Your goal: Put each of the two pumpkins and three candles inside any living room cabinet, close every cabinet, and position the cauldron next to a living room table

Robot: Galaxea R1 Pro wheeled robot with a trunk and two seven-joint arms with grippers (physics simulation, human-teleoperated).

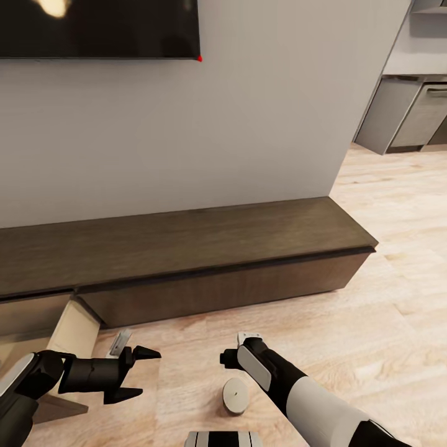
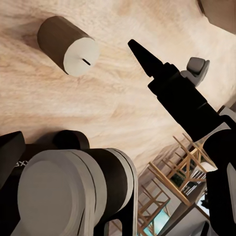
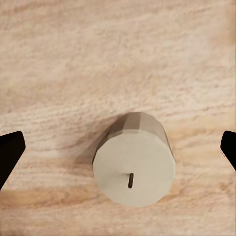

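- the pale wood floor (image 1: 385, 323) runs under everything in front of you and on past the wall's right end toward the grey kitchen units (image 1: 410, 115) far right.
- the cabinet (image 1: 186, 248), long, low and dark brown, sits against the grey wall under the tv (image 1: 99, 28); its right drawer front is flush, while the drawer (image 1: 74, 326) at the near left is pulled out, showing a pale inner side.
- your right gripper (image 1: 231, 357) hangs directly above the candle, its jaws released, one dark fingertip (image 3: 10, 152) on each side of it and neither touching.
- your left gripper (image 1: 139, 372) is near left, beside the open drawer, jaws spread wide and holding nothing.
- the candle (image 1: 235, 396) stands upright on the floor, well short of the cabinet, a stubby grey-brown cylinder with a short dark wick on its pale top.
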